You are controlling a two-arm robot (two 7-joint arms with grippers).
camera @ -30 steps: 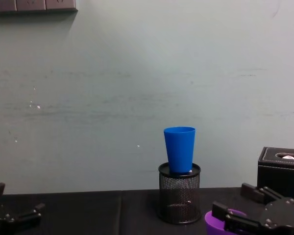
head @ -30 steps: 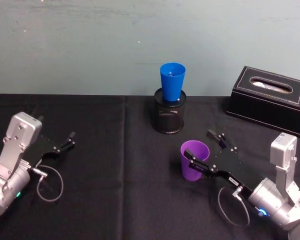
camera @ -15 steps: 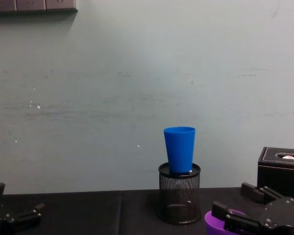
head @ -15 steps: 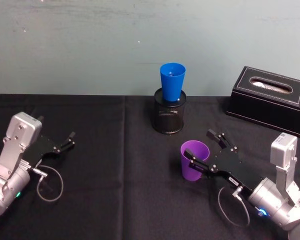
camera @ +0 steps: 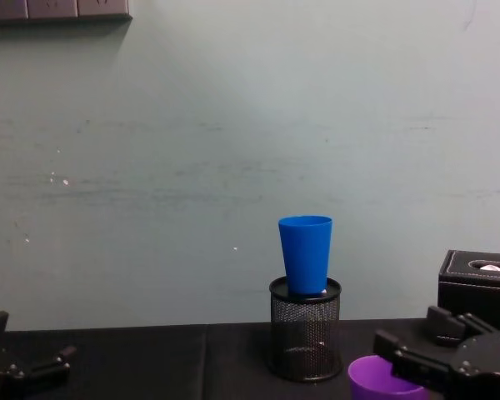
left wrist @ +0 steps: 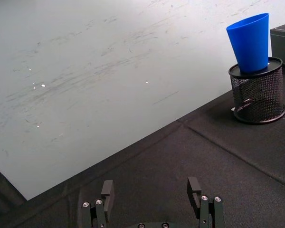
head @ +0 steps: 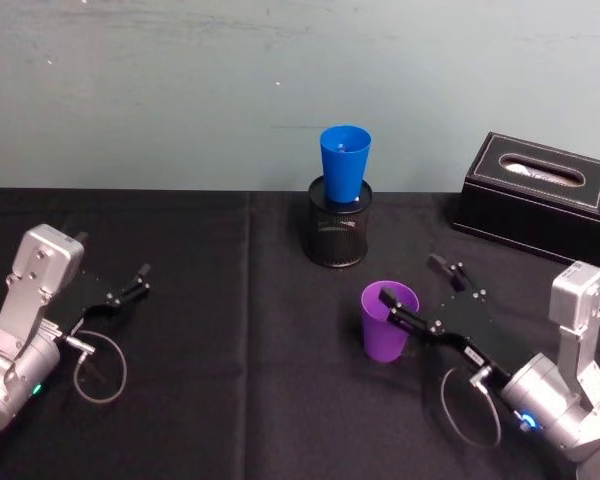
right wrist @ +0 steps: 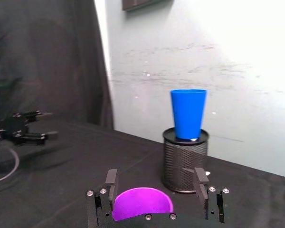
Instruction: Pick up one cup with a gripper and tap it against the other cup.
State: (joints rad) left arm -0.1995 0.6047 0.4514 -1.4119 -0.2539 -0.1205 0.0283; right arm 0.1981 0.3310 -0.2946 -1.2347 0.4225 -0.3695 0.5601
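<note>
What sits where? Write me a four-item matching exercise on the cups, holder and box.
1. purple plastic tumbler
2. bright blue plastic tumbler
3. black mesh pen holder
4. black rectangular tissue box

A. stands on top of another container
B. on the black cloth, by the open right hand
C. far right, near the wall
D. middle back, holding up a cup

Pairs: 1-B, 2-A, 3-D, 4-C
</note>
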